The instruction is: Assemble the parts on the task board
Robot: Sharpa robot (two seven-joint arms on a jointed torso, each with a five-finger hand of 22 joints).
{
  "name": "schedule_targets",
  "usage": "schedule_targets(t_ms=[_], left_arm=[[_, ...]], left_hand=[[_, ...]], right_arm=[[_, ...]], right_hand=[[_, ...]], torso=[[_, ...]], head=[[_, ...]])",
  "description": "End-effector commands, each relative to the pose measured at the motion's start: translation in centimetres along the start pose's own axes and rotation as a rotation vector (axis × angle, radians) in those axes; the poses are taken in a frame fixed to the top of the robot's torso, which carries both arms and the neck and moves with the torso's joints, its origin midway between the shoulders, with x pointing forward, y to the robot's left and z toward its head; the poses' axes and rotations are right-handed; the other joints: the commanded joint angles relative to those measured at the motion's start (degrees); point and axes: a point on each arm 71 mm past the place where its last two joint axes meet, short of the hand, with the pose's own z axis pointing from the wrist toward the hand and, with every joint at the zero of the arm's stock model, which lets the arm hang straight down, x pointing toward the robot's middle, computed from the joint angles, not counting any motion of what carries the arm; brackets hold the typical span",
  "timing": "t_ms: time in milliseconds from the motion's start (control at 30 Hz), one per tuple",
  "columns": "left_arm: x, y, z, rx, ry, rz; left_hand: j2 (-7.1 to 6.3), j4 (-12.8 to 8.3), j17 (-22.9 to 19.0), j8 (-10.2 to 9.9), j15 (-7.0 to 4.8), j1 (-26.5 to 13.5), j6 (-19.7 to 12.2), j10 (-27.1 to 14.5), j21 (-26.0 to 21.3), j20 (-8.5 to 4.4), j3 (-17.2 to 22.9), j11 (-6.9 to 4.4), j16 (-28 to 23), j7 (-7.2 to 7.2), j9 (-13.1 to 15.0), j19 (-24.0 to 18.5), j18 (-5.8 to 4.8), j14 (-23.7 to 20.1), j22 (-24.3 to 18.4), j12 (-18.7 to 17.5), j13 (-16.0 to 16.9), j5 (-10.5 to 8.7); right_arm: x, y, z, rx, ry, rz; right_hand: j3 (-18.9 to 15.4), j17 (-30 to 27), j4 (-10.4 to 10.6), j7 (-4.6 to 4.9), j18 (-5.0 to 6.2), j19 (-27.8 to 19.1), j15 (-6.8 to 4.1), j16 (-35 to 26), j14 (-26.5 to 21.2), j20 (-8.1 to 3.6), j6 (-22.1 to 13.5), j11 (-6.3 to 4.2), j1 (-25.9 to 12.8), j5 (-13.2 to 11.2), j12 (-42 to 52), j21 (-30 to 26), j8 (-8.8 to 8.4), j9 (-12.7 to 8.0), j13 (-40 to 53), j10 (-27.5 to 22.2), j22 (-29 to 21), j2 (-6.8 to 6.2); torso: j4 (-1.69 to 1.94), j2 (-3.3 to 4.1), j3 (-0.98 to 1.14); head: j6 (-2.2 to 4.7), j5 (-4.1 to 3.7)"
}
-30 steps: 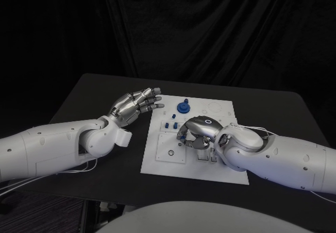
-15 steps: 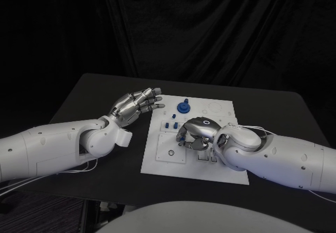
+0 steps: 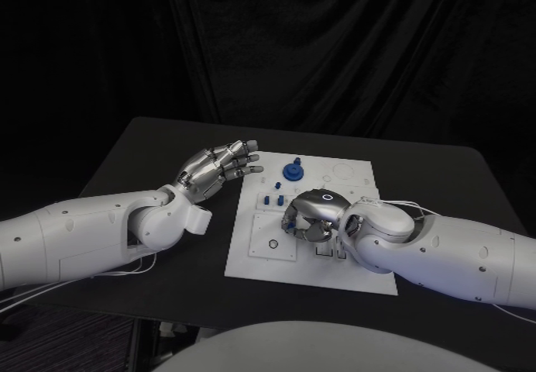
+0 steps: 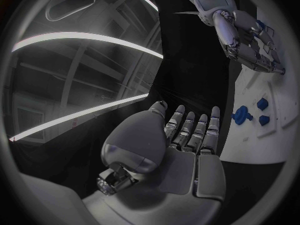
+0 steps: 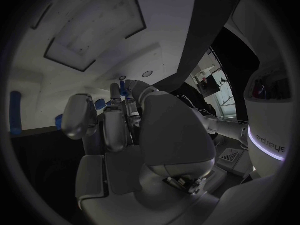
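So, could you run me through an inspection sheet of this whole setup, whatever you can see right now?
Surface: black table, white task board in the middle.
Job's things: blue knob-shaped part standing at the board's far end; small blue parts upright nearer the middle.
Clutter: nothing seen.
Hands: left robot hand raised beside the board, fingers apart, holding nothing; right robot hand curled over the board, grasp hidden.
Cables: thin white wires at the right wrist.
Surroundings: black curtain behind.

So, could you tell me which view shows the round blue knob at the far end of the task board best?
The head view: the blue knob stands unobstructed on the task board. The left wrist view shows it at the circle's edge, distorted. I cannot pick it out in the right wrist view.
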Motion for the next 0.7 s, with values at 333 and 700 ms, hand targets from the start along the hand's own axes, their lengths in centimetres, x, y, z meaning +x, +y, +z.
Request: schedule_targets(t_ms=[333,700], left_arm=[[0.21,0.13,0.05,0.012,0.020,-0.017],[0.18,0.41,-0.05,0.005,0.020,-0.021]], left_hand=[[0.30,0.29,0.14,0.27,0.37,-0.42,0.01,0.09,0.23,0.06,0.70,0.25,0.46,2.09,0.09,0.28,-0.95,0.25,-0.09,0.37,0.09,-0.02],[0.30,0.29,0.14,0.27,0.37,-0.42,0.01,0.09,0.23,0.06,0.70,0.25,0.46,2.09,0.09,0.28,-0.95,0.25,-0.09,0.37,0.09,-0.02]], right_arm=[[0.36,-0.25,0.17,0.046,0.063,-0.044],[0.41,-0.27,0.21,0.050,0.069,-0.046]], right_hand=[[-0.17,-0.45,-0.46,0.16,1.22,-0.88,0.10,-0.59,-0.58,0.02,-0.04,-1.29,0.51,-0.64,0.03,-1.34,-0.30,-0.07,0.08,1.14,8.13,-0.25],[-0.31,-1.02,-0.58,0.28,1.40,-1.38,0.20,-0.96,-0.94,0.11,-0.38,-1.18,0.58,-1.29,-0.17,-2.22,-0.56,-0.19,0.03,1.04,7.88,-0.31]], torso=[[0.05,-0.01,-0.03],[0.08,0.05,-0.03]], head=[[0.00,0.30],[0.00,0.32]])
